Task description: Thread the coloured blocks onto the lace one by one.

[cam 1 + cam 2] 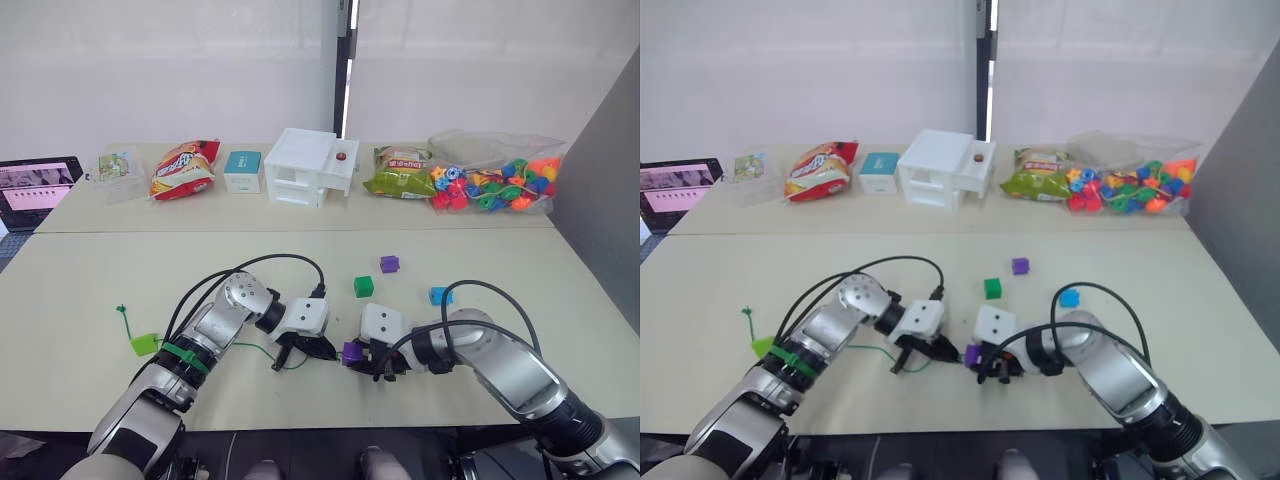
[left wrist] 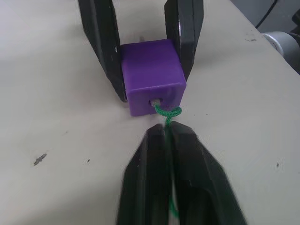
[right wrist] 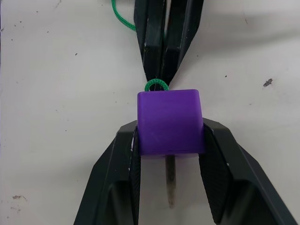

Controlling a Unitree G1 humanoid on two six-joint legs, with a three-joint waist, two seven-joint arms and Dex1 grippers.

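Note:
My right gripper [image 3: 169, 137] is shut on a purple block [image 3: 169, 122] low over the table near its front edge. My left gripper [image 2: 166, 132] is shut on the green lace [image 2: 167, 112] right against the block's hole. The lace's stiff grey tip [image 3: 170, 185] sticks out of the block's other side. From the left gripper [image 1: 328, 352] the lace [image 1: 262, 352] trails left to a lime green block [image 1: 145, 344] and its knotted end [image 1: 122, 312]. A dark green block [image 1: 363, 286], a second purple block [image 1: 389, 264] and a blue block [image 1: 440, 295] lie loose beyond the grippers.
Along the back of the table stand a laptop [image 1: 35, 187], a clear container [image 1: 120, 170], a snack bag [image 1: 184, 168], a small teal box [image 1: 242, 171], a white box [image 1: 310, 166], a green snack bag [image 1: 400, 172] and a bag of mixed beads [image 1: 497, 185].

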